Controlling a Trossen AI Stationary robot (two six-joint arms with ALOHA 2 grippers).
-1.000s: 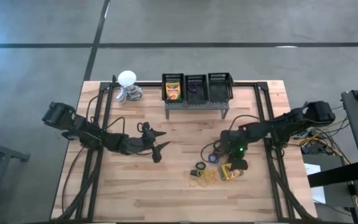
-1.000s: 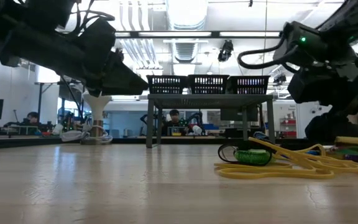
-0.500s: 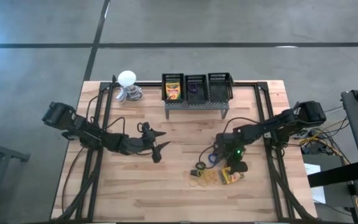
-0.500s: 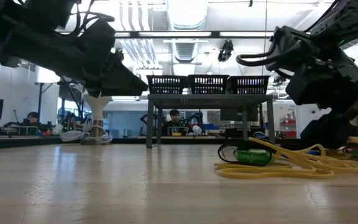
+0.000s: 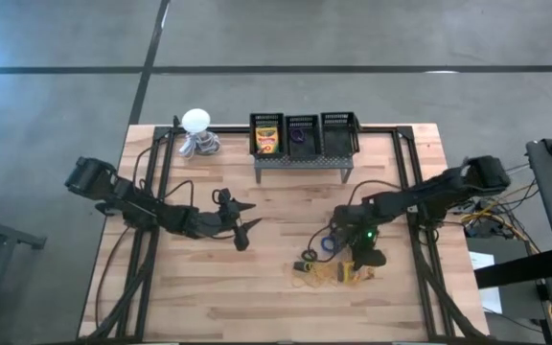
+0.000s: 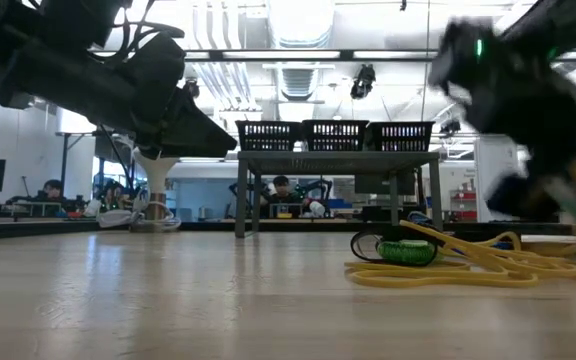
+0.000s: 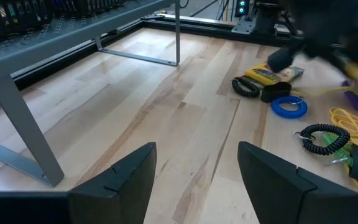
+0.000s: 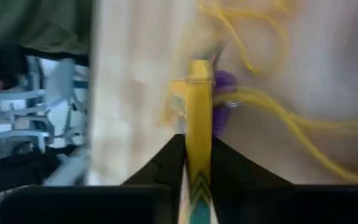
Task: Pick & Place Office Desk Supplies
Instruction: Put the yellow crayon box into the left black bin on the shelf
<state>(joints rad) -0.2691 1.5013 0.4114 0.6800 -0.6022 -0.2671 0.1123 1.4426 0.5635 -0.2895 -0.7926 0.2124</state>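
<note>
Yellow crayon box [image 8: 198, 124] now clamped edge-on in my right tool [image 8: 197, 146].
It was open a second ago; box sits low by the rubber bands [image 5: 316, 275] on the bench [image 5: 209, 297]. Left tool [image 5: 241, 222] waits, apart.

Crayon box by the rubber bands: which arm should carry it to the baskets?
Right. Its gripper is already shut on the crayon box beside the rubber bands. The left gripper hovers open at mid-table, holding nothing.

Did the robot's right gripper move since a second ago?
Yes. In the high view the right gripper has moved away from the black basket rack, toward the near table edge, and shut on a crayon box.
</note>
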